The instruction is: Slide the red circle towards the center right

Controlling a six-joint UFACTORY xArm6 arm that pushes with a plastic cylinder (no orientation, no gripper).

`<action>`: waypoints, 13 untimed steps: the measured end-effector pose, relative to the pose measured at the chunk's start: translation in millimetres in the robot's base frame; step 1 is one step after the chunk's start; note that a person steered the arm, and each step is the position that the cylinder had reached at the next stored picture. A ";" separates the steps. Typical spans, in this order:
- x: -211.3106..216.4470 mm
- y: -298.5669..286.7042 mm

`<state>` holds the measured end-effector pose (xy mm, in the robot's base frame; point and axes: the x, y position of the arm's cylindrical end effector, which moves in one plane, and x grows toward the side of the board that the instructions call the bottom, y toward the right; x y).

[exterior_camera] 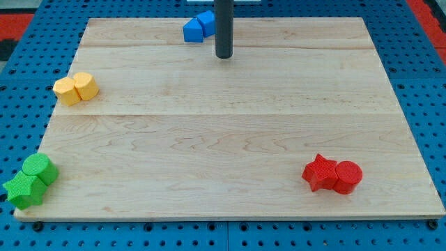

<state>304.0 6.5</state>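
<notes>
The red circle (348, 176) lies near the view's bottom right of the wooden board (230, 139), touching a red star (320, 172) on its left. My tip (224, 56) stands near the view's top centre, far from the red circle, up and to its left. Two blue blocks (199, 26) sit just left of the rod at the top edge.
Two yellow blocks (77, 88) sit together at the view's left edge. Two green blocks (31, 180) sit at the bottom left corner. Around the board is a blue pegboard surface (418, 70).
</notes>
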 end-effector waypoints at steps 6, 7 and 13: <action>296.4 75.7; 304.3 132.4; 173.1 147.3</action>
<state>477.1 153.8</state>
